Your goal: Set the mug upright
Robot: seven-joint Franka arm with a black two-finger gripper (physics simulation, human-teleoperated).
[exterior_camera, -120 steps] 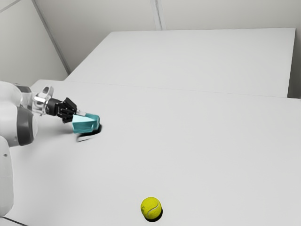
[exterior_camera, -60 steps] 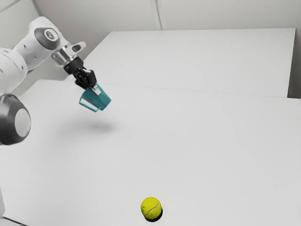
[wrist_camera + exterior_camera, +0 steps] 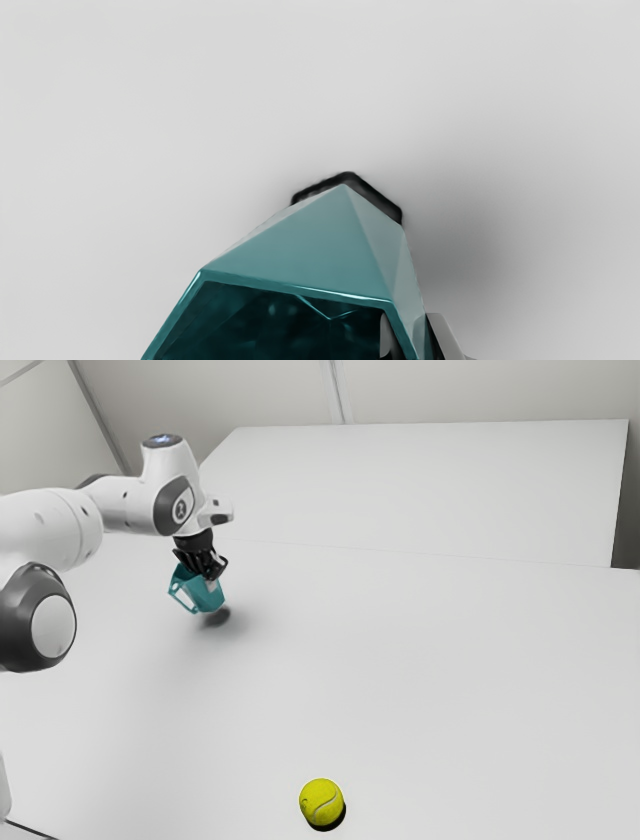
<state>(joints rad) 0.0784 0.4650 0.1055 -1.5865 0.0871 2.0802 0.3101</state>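
My gripper [image 3: 210, 576] points down in the exterior view, shut on the wall of the teal mug [image 3: 207, 596] near its rim. The mug leans a little, with its mouth up toward the hand and its handle on the exterior view's left. In the wrist view the gripper [image 3: 411, 336] pinches one side wall of the mug [image 3: 310, 245], one finger inside the mouth and the other outside. Whether the base touches the table cannot be told.
On the white table [image 3: 420, 660], a yellow tennis ball [image 3: 321, 802] lies near the exterior view's bottom edge, far from the mug. A dark shadow [image 3: 217, 617] falls just below the mug.
Over the last second my hand lifted the mug off the table and turned it from lying to mouth-up. Since half a second ago, hand and mug have come lower and stand more vertical.
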